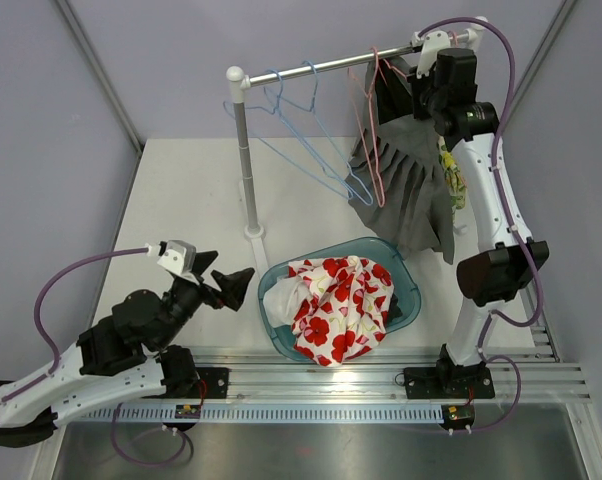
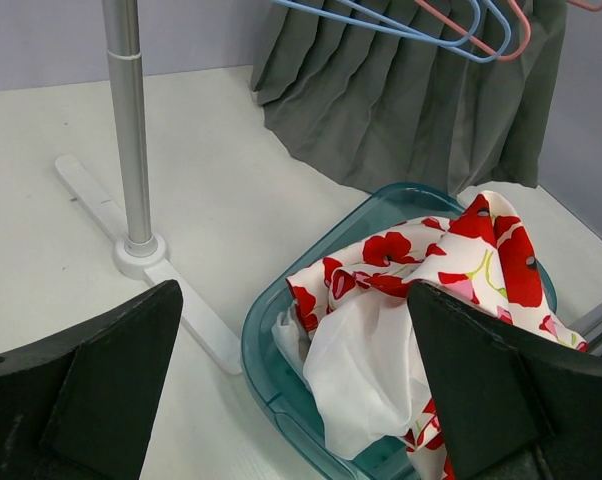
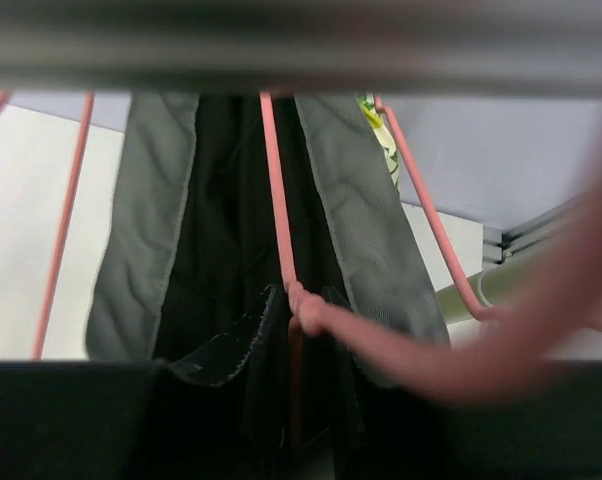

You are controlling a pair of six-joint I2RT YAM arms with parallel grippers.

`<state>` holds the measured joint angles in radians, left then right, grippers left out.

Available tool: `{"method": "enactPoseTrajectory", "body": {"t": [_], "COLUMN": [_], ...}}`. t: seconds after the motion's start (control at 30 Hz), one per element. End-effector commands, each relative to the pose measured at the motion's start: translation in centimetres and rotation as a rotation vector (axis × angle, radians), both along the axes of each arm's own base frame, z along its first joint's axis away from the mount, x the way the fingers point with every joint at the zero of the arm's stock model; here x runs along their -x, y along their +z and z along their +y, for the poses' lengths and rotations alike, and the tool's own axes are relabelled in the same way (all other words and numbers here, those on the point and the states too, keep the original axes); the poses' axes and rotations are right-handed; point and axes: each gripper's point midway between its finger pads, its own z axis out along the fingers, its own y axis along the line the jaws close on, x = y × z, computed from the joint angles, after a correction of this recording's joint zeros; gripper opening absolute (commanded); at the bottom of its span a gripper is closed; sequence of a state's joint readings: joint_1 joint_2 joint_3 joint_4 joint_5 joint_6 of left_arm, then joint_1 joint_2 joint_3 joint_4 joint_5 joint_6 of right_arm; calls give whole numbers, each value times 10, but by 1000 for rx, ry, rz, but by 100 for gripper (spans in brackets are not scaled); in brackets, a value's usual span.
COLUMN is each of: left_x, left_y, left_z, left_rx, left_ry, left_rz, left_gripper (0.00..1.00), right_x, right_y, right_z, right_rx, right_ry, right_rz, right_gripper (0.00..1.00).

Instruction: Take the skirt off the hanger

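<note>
Skirt (image 1: 409, 195): grey, pleated, on pink hanger (image 3: 274, 190) at rail (image 1: 311, 68); removal not yet done. Right gripper (image 1: 406, 75): at hanger top, closure indiscernible. Left gripper (image 1: 224, 277): jaws apart, empty, beside basin (image 1: 413, 283).

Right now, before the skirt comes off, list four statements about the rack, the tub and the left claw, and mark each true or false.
1. The grey skirt hangs from the rail. True.
2. The blue hangers carry clothes. False: they are bare.
3. The teal tub holds red-flowered cloth. True.
4. The left claw grips that cloth. False: it is open and empty, beside the tub.
</note>
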<state>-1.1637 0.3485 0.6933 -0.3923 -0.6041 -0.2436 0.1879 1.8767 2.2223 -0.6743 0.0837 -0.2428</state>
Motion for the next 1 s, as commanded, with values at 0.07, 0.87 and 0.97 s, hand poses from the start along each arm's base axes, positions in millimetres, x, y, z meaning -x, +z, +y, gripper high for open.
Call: {"method": "enactPoseTrajectory", "body": {"t": [0.07, 0.87, 0.97], "left_x": [2, 2, 2], "left_y": [13, 16, 17], "left_z": [0, -11, -11], "left_rx": [75, 68, 69], "left_ry": [-9, -38, -42], "left_rz": [-14, -17, -20], "left_gripper": [99, 99, 99], "right_x": [-6, 60, 67], "right_y": [28, 102, 94], "right_z": [-3, 10, 10], "right_rx": [-20, -75, -67], "right_ry": [27, 162, 170], "right_rz": [-90, -285, -267], "right_gripper": [0, 0, 0]}}
